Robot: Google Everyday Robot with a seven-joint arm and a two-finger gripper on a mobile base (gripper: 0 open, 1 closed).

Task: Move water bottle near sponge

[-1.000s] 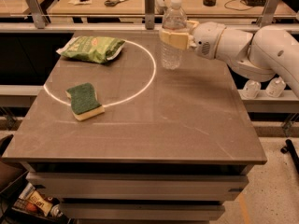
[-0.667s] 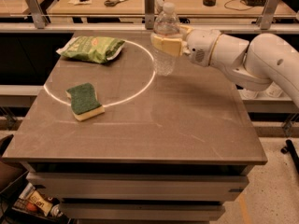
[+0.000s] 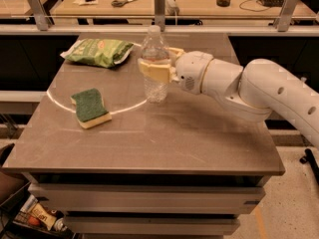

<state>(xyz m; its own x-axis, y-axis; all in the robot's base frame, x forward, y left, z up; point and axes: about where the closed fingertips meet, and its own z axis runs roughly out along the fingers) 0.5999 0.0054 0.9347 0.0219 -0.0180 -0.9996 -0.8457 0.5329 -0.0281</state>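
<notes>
With the gripper (image 3: 155,66) clamped on the upright, tall clear ribbed plastic water bottle (image 3: 154,89), the green-topped yellow rectangular sponge (image 3: 90,105) lies well apart, view-left and nearer the table front.

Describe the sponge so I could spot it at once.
Start at the big table; on its left side as seen, left of the bottle that the gripper holds mid-table, lies the sponge. It is a flat block, dark green on top and pale yellow below, unlike the crinkled light green bag behind it.
</notes>
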